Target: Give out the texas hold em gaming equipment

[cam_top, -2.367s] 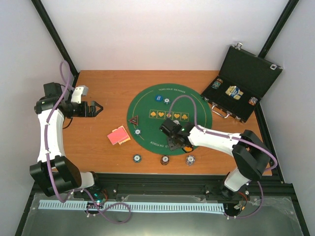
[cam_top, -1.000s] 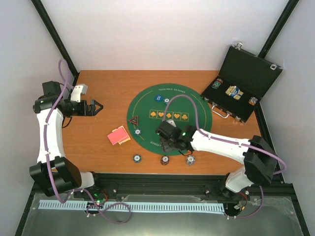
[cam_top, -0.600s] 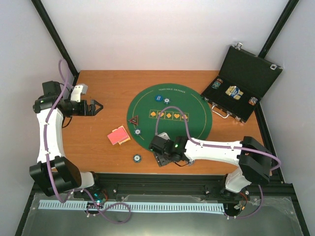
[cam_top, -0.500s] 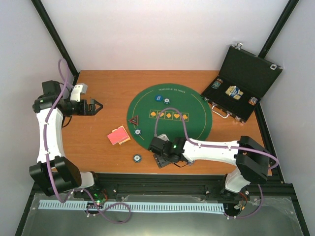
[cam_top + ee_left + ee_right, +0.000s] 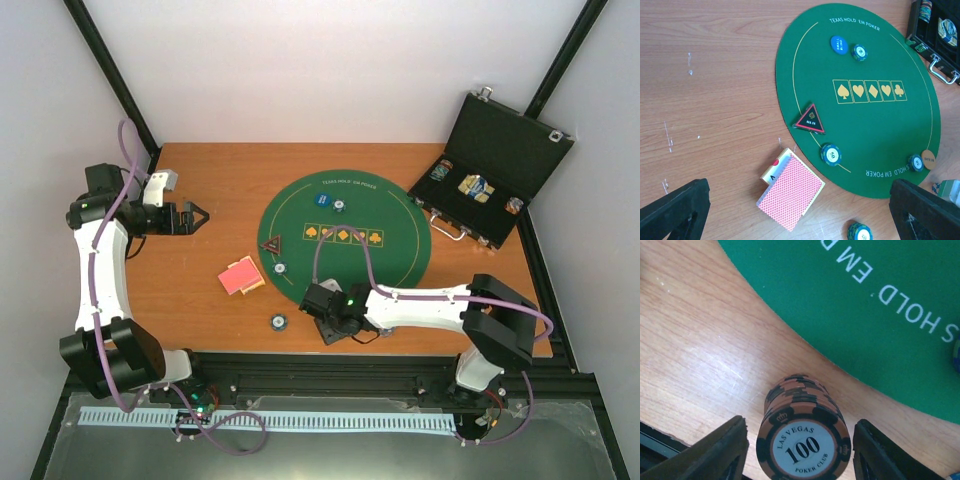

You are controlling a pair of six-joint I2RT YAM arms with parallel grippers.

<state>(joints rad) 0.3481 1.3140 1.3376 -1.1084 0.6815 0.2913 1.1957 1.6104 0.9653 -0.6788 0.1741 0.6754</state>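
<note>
A wooden counter (image 5: 200,170) sits inside a white-walled booth, with a round green mat (image 5: 400,255) at its middle and an open black case (image 5: 500,150) at the far right that holds more chips. The right gripper (image 5: 799,432) hangs low over the near edge of the counter, just off the mat's rim. Its jaws are released and stand on either side of a brown chip stack (image 5: 802,445) marked 100, with a strip of bare wood showing beside the stack, so nothing is clamped. The left gripper (image 5: 200,216) hovers wide apart over the left side, well away from everything and holding nothing. The job looks partly done. A blue chip (image 5: 838,44) and a striped one lie at the mat's far side, a triangular marker (image 5: 810,119) and another chip at its left edge, and a stack of chips on the wood near the front. The cards (image 5: 790,197) lie in one untidy pile left of the mat — none dealt out, as far as I can judge — and that part is left to do.
</note>
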